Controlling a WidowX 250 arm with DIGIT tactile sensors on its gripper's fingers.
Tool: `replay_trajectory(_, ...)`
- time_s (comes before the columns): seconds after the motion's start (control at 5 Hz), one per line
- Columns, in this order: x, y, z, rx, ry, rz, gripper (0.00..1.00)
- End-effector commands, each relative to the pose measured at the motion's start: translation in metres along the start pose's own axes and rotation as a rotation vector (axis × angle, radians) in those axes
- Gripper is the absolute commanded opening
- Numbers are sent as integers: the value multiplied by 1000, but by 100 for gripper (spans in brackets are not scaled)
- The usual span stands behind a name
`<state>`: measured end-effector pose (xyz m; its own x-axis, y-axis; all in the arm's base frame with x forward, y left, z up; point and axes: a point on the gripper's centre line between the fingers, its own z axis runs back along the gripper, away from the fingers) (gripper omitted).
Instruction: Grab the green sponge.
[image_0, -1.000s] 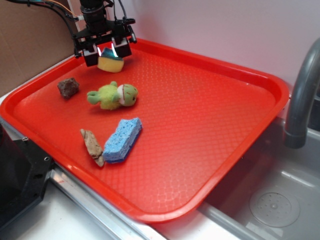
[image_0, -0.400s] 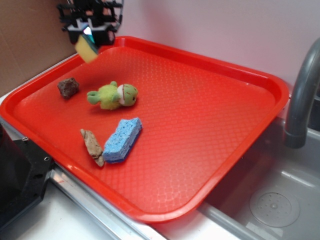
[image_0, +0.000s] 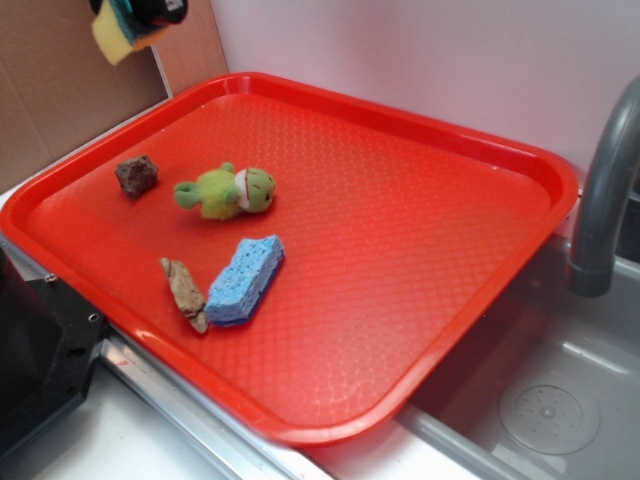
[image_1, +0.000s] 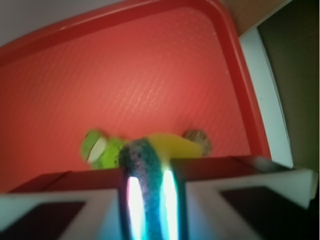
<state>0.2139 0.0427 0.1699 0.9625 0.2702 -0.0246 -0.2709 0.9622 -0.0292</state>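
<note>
The green sponge (image_0: 118, 36), yellow with a dark green top layer, hangs high above the tray's far left corner at the top edge of the exterior view. My gripper (image_0: 140, 12) is shut on it and is mostly cut off by the frame. In the wrist view the sponge (image_1: 150, 165) is squeezed between my two fingers (image_1: 100, 200), its dark green layer facing the camera and the yellow part (image_1: 175, 145) sticking out beyond the fingertips.
A red tray (image_0: 450, 140) holds a green plush toy (image_0: 228, 192), a blue sponge (image_0: 245, 279), a brown stone (image_0: 136, 175) and a piece of wood (image_0: 185, 293). A grey faucet (image_0: 605, 190) and a sink (image_0: 540, 410) are at the right. Brown cardboard (image_0: 60, 100) stands behind.
My gripper has risen up and to the left with the green sponge, from just above the tray's back corner to the top edge of the view. Nothing on the tray has moved.
</note>
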Motion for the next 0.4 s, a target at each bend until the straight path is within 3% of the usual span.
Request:
replay_trajectory(0.0,-17,-15,22,-11,-57,-139,0)
replay_trajectory(0.2,-7,-4,23,15,-84,-93,0)
